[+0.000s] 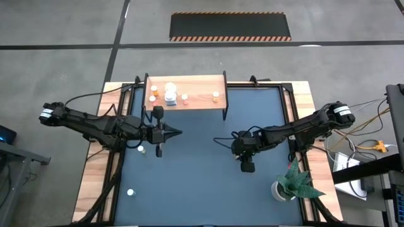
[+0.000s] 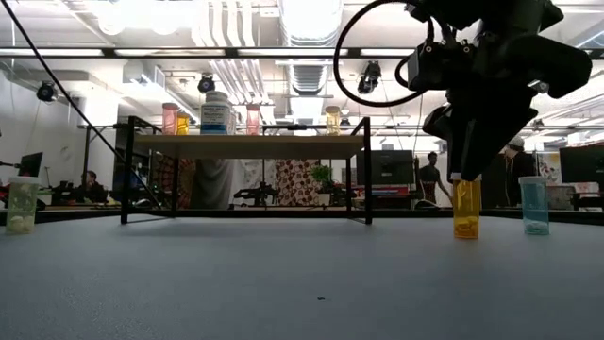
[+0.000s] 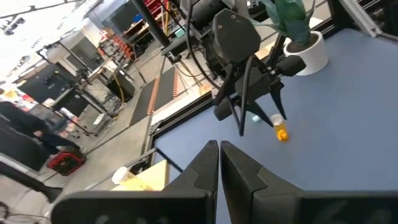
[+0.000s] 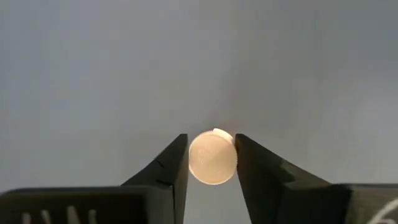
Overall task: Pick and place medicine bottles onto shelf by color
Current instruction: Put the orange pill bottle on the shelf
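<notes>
My right gripper [image 2: 462,176] hangs over the mat right of centre, pointing down, shut on the white cap of an orange bottle [image 2: 466,212]. My left gripper [image 1: 178,132] is shut and empty, level, near the shelf's front edge; it also shows in the left wrist view [image 3: 219,149]. The wooden shelf [image 1: 196,101] stands at the far side on black legs and carries several bottles [image 1: 170,93]. A greenish bottle [image 2: 534,205] stands on its base right of the orange one. Two whitish bottles [image 1: 141,149] [image 1: 130,192] stand on the mat at the left. My right gripper has the orange bottle's round white cap [image 4: 212,158] between its two fingers, one on each side. The fingers come from above, pointing down. The bottle is upright, and its base [image 2: 466,232] appears to rest on the mat.
A white pot with a green plant [image 1: 293,183] stands at the near right corner. The table's wooden border [image 1: 95,176] frames the dark mat. Open mat lies between the two arms and toward the near edge. People show in the room beyond the table.
</notes>
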Controlling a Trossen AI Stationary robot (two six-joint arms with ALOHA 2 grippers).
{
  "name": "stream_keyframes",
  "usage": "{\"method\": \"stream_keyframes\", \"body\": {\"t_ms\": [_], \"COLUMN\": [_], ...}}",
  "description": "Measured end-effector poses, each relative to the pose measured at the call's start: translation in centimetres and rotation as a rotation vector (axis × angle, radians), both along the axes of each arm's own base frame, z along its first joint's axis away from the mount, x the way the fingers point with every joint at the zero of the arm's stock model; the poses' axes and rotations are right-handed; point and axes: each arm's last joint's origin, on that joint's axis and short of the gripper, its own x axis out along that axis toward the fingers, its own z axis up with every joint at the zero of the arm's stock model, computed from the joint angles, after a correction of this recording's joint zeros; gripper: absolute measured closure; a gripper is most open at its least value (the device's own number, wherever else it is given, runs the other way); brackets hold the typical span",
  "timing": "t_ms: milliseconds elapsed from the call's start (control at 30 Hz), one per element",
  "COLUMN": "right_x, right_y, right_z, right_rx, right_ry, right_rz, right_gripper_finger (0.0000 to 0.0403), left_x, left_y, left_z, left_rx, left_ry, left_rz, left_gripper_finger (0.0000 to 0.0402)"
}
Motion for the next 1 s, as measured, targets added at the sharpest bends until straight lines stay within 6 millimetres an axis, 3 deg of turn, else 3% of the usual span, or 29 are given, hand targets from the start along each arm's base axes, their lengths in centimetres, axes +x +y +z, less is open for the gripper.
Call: {"method": "stream_keyframes", "body": {"t_ms": [167,467,800,900,1000], "right_x": [1.1,3.9,5.4,5.8,6.0], "right_y": [0.2,-0.5,-3.2,-4.2,-4.4], "right_z": [2.1,10.1,18.0,18.9,17.5], "right_rx": [0.015,0.035,0.042,-0.013,-0.089], "right_ry": [-0.045,-0.232,-0.428,-0.391,-0.290], "right_rz": [0.005,-0.033,-0.123,-0.098,0.010], "right_gripper_finger": [0.0304,0.0299,0.0319,0.0334,0.0343], "left_x": [-0.3,-0.4,-1.8,-2.2,-2.6], "left_y": [0.1,0.2,0.7,0.8,0.9], "left_z": [0.2,-1.8,-0.7,-1.2,-1.6], "left_rx": [0.011,0.025,0.039,0.039,0.039], "left_ry": [-0.008,0.026,-0.040,-0.036,-0.038], "left_rz": [0.009,0.034,0.113,0.113,0.113], "left_gripper_finger": [0.0402,0.0402,0.0402,0.0402,0.0402]}}
